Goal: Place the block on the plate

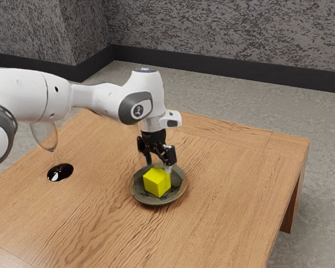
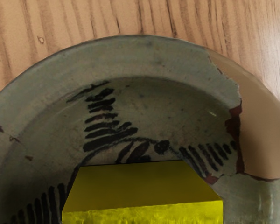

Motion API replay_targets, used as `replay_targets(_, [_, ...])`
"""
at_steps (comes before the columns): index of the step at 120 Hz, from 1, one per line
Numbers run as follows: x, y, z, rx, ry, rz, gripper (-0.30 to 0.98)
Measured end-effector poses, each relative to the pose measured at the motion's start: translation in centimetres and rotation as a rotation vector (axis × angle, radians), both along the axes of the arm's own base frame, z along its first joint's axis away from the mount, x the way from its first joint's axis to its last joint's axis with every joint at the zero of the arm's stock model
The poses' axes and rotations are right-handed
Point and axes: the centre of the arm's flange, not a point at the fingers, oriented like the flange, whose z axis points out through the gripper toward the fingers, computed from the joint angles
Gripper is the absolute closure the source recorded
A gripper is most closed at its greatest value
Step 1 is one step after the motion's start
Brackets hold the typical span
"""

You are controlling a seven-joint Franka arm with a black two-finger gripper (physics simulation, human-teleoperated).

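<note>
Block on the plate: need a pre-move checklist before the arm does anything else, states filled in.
1. Block inside the plate's rim: ok, both views.
2. Block level, not tipped: ok, looks level in the exterior view.
3. Block's underside fully down on the plate: cannot tell, its contact is hidden.
4. Block released by the gripper: cannot tell.
5. Gripper high enough above the block for sideways travel: not ok, looks too low, right at the block's top.
6. Glass with the dark base apart from the plate: ok, bare wood between them.
</note>
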Motion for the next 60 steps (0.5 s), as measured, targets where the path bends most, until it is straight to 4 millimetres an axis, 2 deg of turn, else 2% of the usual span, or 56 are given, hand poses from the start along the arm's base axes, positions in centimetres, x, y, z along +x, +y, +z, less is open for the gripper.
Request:
replay_targets(12, [-0.1,0.0,2.7,0.006,-0.037,-0.024,0.02])
replay_targets(28, [-1.1,-1.5,8.6,0.033,-0.104,-0.106,0.01])
replay_targets(37, [-2.2,-2.9,11.6,0.058,-0.130,-0.163,0.01])
replay_targets(47, [-3.4,-3.7,14.8,0.082,-0.150,-0.205,0.01])
replay_targets(60, [-4.9,-4.6,17.3,0.102,-0.147,-0.252,0.00])
